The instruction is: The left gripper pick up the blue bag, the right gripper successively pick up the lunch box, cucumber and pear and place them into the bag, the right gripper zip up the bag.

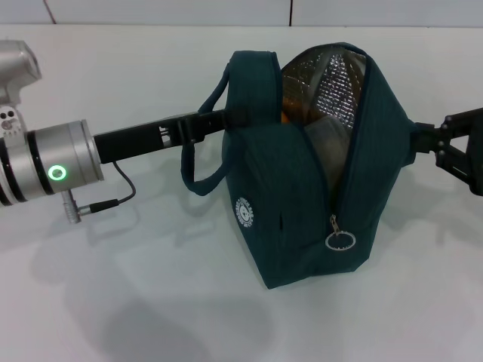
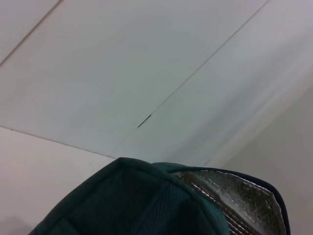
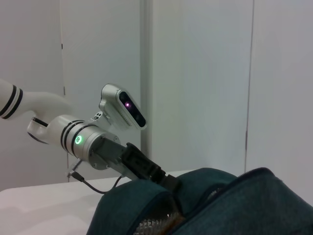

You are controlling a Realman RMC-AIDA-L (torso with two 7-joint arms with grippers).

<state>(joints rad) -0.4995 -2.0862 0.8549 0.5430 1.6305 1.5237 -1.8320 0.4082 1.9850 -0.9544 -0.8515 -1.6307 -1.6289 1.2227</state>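
Nearest the head camera stands one dark teal fabric bag [image 1: 302, 188] with a silver foil lining [image 1: 336, 83], resting on the white table [image 1: 151, 302] around its middle, its mouth open toward the far edge. One zipper runs up its near face, with a single metal ring pull [image 1: 340, 240] low down, so the zip is not closed. A small round white logo patch [image 1: 244, 212] sits on the bag's left panel, and one carry strap [image 1: 204, 162] loops out on that side. Something orange shows inside the mouth, too hidden to identify.

Beyond the table rise plain white wall panels with thin seams.

From the table's left side, the silver left arm with a green lit ring reaches in level; the left gripper [image 1: 230, 118] is clamped on the bag's left top rim. From the right edge, the black right gripper [image 1: 423, 139] meets the bag's right side; its fingers are closed on the fabric.
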